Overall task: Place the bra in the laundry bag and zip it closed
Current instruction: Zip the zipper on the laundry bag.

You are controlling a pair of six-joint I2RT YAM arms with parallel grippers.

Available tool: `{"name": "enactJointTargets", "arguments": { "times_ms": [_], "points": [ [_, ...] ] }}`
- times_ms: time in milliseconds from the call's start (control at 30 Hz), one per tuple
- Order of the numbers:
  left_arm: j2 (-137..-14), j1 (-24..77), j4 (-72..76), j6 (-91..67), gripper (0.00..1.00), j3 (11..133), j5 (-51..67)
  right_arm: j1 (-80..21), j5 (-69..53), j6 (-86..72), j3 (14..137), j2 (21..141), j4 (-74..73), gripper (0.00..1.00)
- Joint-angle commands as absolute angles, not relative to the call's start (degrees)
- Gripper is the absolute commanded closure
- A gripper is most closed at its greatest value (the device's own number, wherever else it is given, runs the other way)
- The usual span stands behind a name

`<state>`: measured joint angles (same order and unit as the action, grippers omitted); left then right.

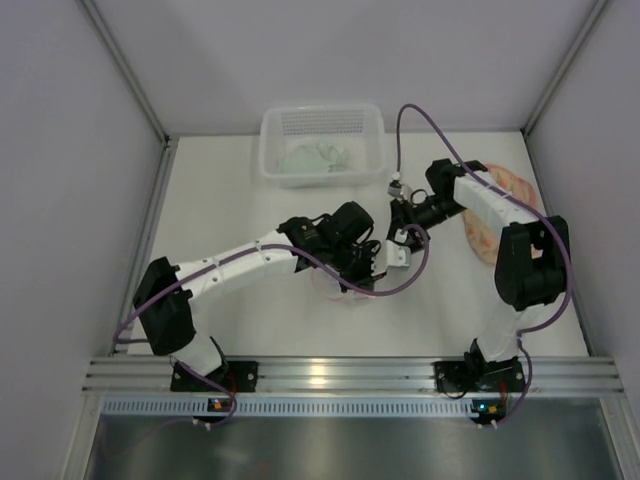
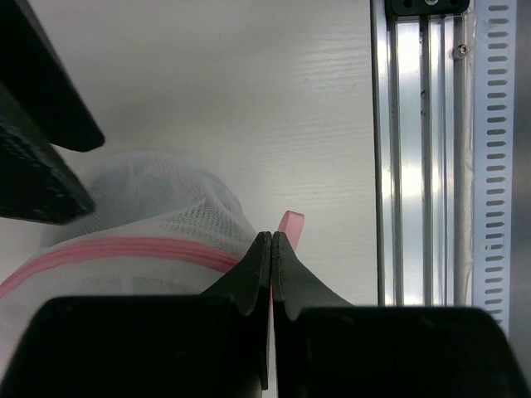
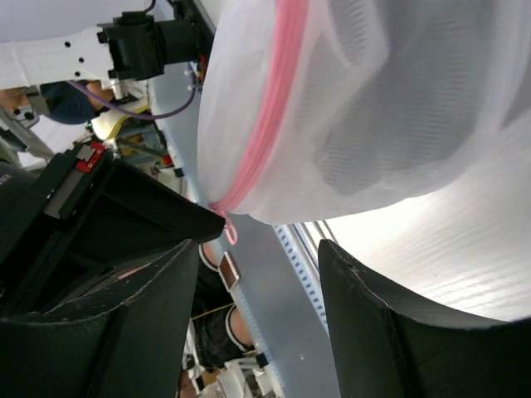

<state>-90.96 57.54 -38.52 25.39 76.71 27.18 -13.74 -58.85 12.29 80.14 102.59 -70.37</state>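
Note:
The white mesh laundry bag (image 2: 158,207) with a pink zipper (image 2: 124,249) lies mid-table, mostly hidden under my left gripper in the top view (image 1: 340,290). My left gripper (image 2: 272,236) is shut on the pink zipper pull (image 2: 290,224) at the bag's end; it also shows in the top view (image 1: 362,278). My right gripper (image 3: 259,249) is open and empty, just beside the bag (image 3: 398,108), in the top view (image 1: 398,252). A darker shape (image 3: 365,141) shows through the mesh; I cannot tell whether it is the bra.
A white plastic basket (image 1: 322,120) with pale green garments stands at the back. A peach patterned fabric item (image 1: 490,215) lies at the right under the right arm. The aluminium rail (image 1: 330,375) runs along the near edge, close to the bag in the left wrist view (image 2: 415,166).

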Motion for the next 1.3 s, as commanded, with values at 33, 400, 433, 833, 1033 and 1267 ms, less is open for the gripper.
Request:
{"name": "enactJointTargets", "arguments": {
  "times_ms": [33,400,433,833,1033,1267],
  "points": [
    [-92.3,57.1,-36.6,24.2,1.0,80.3,27.4,-16.6,-63.5,12.6,76.4,100.7,-69.4,0.4],
    [-93.7,57.0,-36.6,23.4,1.0,80.5,29.1,-20.8,-65.5,11.7,80.3,106.1,-68.4,0.52],
    [-93.6,57.0,-36.6,23.1,1.0,80.2,29.0,-21.2,-65.6,11.7,80.5,106.3,-68.4,0.64],
    [-89.7,57.0,-36.6,27.2,1.0,73.0,28.2,-20.9,-66.5,14.1,82.0,107.8,-70.2,1.0],
    [-88.3,57.0,-36.7,28.5,1.0,70.1,28.0,-20.0,-66.5,14.9,82.6,108.5,-71.0,1.0],
    [-87.5,57.0,-37.2,29.4,1.0,68.1,28.3,-19.4,-66.8,15.6,82.6,108.6,-71.5,1.0]
  ]
}}
